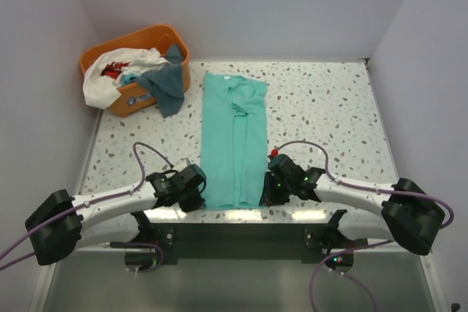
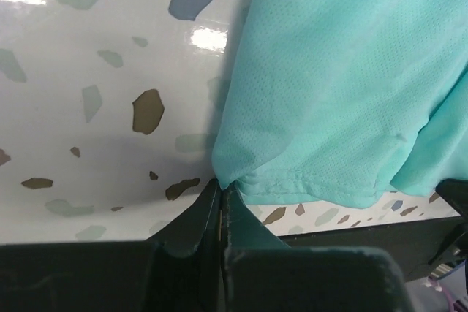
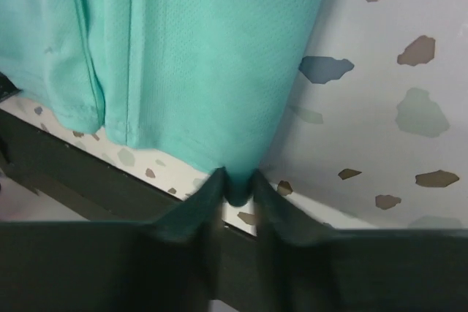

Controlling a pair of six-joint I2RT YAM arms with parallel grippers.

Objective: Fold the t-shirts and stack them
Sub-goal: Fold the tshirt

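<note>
Seen from above: a speckled white table [image 1: 329, 107] in a white-walled booth, w/ two robot arms reaching in from the near edge. A mint t-shirt [image 1: 234, 137] lies flat down the middle of the table, folded lengthwise into a long narrow strip. Its collar end is far from the arms & its hem end is at the near edge. Some creases show near the collar.

The left gripper [image 1: 196, 189] sits at the strip's near left corner, the right gripper [image 1: 269, 189] at its near right corner. Both are low, at table level.

Left wrist cam: the left gripper [image 2: 221, 189] has its dark fingers [image 2: 191, 228] pressed together w/ almost no gap. The hem corner of the mint t-shirt [image 2: 344, 78] runs right into the tips & is pinched there, as far as I can see.

Right wrist cam: the right gripper [image 3: 238, 189] is closed narrow on the other hem corner, w/ a small bit of the mint t-shirt [image 3: 205, 49] visible btw the tips.

At the far left corner stands an orange basket [image 1: 157, 34], apart from the strip & the arms. Heaped in it:
- a white t-shirt [image 1: 102, 87] spilling over the left rim
- a dark teal-grey t-shirt [image 1: 167, 82] hanging over the front right onto the table
- a bit of red cloth [image 1: 113, 69] poking out among them
</note>
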